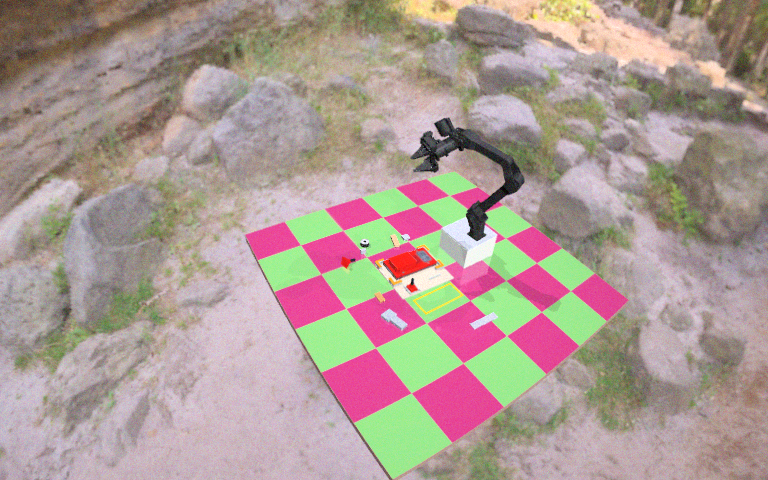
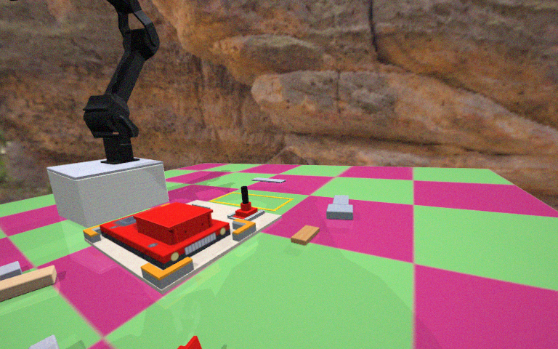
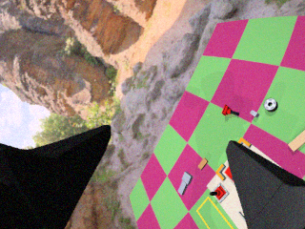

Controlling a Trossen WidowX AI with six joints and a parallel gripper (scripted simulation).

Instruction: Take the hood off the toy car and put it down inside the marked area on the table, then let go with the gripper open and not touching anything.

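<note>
The toy car [image 1: 420,258] [image 2: 158,250] is red and stands between orange-topped corner blocks on a cream base plate [image 1: 436,278] [image 2: 119,254]. The hood [image 2: 172,216], a raised red box-like cover, sits on the car's front part. The marked area [image 1: 444,304] [image 2: 284,204] [image 3: 202,203] is a yellow outline on the table beside the plate, with nothing inside it. My gripper [image 1: 414,163] [image 3: 170,138] is wide open and empty, high above the table and well away from the car. It is out of view in the exterior view. The wrist view shows only a sliver of the car.
A red part with a black peg [image 1: 412,287] [image 2: 245,210] stands on the plate near the outline. Around lie a wooden block [image 2: 304,234], a grey stepped block [image 2: 339,211], a flat grey bar [image 1: 483,320], a tan bar [image 2: 28,283], a wheel [image 3: 271,105] and another red part [image 3: 227,111].
</note>
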